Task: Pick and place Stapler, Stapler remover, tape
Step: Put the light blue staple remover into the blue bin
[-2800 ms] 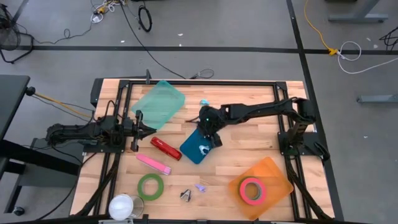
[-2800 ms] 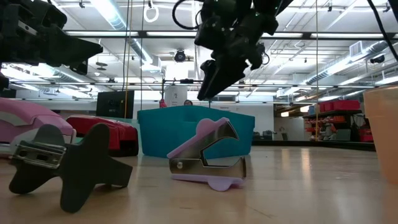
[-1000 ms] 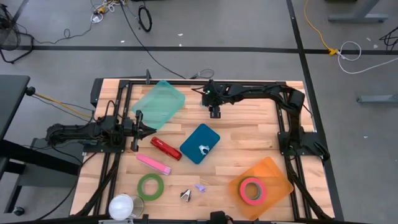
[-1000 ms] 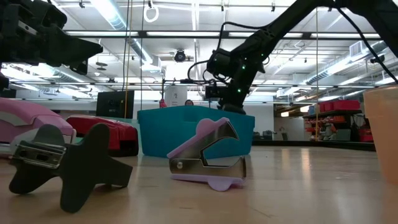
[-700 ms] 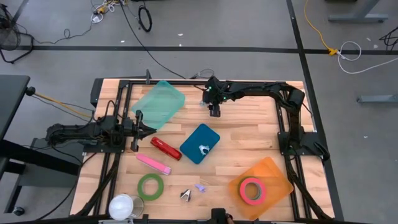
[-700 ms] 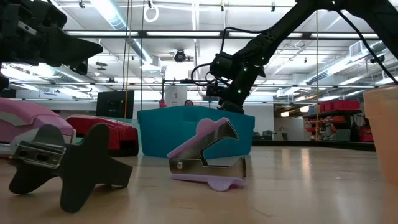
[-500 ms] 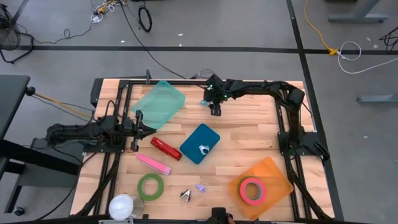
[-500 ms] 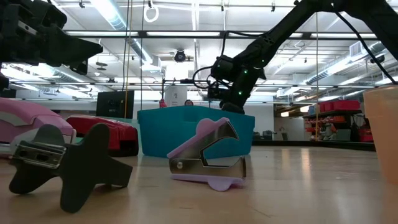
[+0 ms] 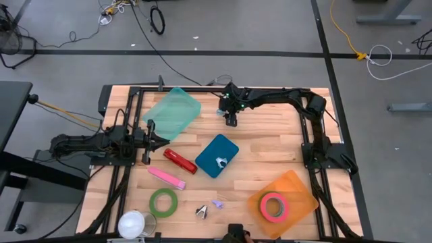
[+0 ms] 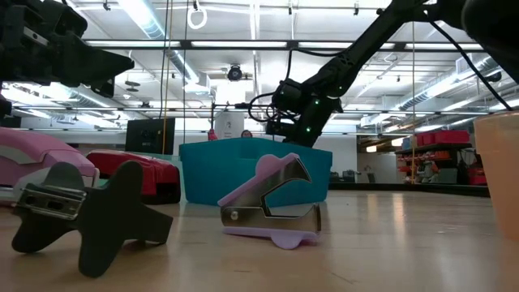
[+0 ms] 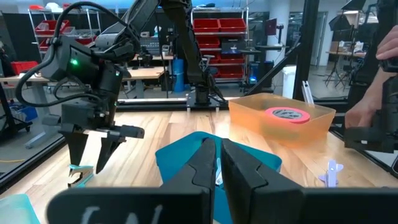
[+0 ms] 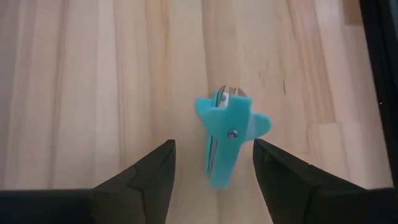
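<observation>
The right pincer [image 9: 231,122] is seen poised above a cyan staple remover [image 12: 228,132] near the far edge of the table [image 9: 270,152], its fingers spread wide with the remover framed between them — nothing is gripped yet. Seconds earlier the same arm was at the teal bin [image 9: 217,156], where a small pale item is now seen lying; it has since been swung toward the far edge, so the next pick appears to be lined up. The left pincer [image 9: 158,141] is kept shut and idle at the left side. Still waiting on the table are the red stapler [image 9: 179,161], pink stapler [image 9: 167,178], green tape [image 9: 163,202] and two more removers — while pink tape [image 9: 273,205] sits in the orange bin [image 9: 297,185].
</observation>
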`<control>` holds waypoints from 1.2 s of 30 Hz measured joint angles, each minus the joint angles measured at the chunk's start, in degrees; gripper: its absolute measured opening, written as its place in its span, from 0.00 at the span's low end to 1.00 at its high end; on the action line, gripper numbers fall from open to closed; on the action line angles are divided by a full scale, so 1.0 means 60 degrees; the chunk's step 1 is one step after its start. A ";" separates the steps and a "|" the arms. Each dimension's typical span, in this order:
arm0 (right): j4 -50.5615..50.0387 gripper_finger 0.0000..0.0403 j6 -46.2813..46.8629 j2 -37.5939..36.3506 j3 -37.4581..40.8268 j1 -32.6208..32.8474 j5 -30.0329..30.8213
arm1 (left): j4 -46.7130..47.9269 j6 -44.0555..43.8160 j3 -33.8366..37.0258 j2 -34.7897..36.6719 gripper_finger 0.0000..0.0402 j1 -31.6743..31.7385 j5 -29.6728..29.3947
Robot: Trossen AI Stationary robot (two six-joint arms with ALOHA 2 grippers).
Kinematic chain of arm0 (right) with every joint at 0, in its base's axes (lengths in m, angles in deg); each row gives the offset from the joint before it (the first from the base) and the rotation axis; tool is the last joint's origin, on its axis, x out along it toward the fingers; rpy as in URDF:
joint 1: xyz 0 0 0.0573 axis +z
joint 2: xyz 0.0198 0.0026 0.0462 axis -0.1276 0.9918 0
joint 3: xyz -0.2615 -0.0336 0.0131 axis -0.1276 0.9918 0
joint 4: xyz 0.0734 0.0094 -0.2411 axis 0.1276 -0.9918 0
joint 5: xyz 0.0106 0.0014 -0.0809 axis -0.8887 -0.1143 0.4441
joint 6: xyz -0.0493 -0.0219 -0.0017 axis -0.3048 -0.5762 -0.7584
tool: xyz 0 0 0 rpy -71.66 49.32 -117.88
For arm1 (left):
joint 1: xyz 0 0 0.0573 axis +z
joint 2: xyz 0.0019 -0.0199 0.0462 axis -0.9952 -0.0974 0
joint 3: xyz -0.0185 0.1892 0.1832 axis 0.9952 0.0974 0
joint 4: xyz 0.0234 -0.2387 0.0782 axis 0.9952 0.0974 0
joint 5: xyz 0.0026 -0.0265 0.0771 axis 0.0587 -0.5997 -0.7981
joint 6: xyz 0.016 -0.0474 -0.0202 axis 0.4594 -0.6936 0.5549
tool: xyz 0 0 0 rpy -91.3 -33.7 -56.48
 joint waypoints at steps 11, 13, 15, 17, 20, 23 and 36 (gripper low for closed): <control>0.0093 0.42 -0.0001 0.0000 0.0000 -0.0018 0.0001 | 0.0003 0.0000 0.0001 0.0003 0.07 0.0001 0.0000; 0.0116 0.38 -0.0001 0.0000 0.0000 -0.0018 0.0001 | 0.0000 0.0003 0.0000 0.0000 0.07 0.0001 -0.0003; 0.0131 0.35 -0.0001 0.0000 0.0000 -0.0018 0.0001 | 0.0003 0.0000 -0.0003 0.0000 0.07 0.0000 0.0000; 0.0129 0.32 -0.0001 0.0000 0.0000 -0.0018 0.0001 | 0.0001 0.0000 0.0001 0.0000 0.07 0.0001 -0.0001; 0.0127 0.28 -0.0001 0.0000 0.0000 -0.0018 0.0001 | 0.0003 0.0000 -0.0003 0.0000 0.07 0.0001 0.0000; 0.0127 0.25 -0.0001 0.0000 0.0000 -0.0018 0.0001 | 0.0000 0.0000 0.0001 0.0000 0.07 0.0001 0.0000; 0.0125 0.12 -0.0005 0.0000 0.0000 -0.0018 0.0003 | -0.0001 0.0000 0.0001 0.0000 0.07 0.0001 0.0000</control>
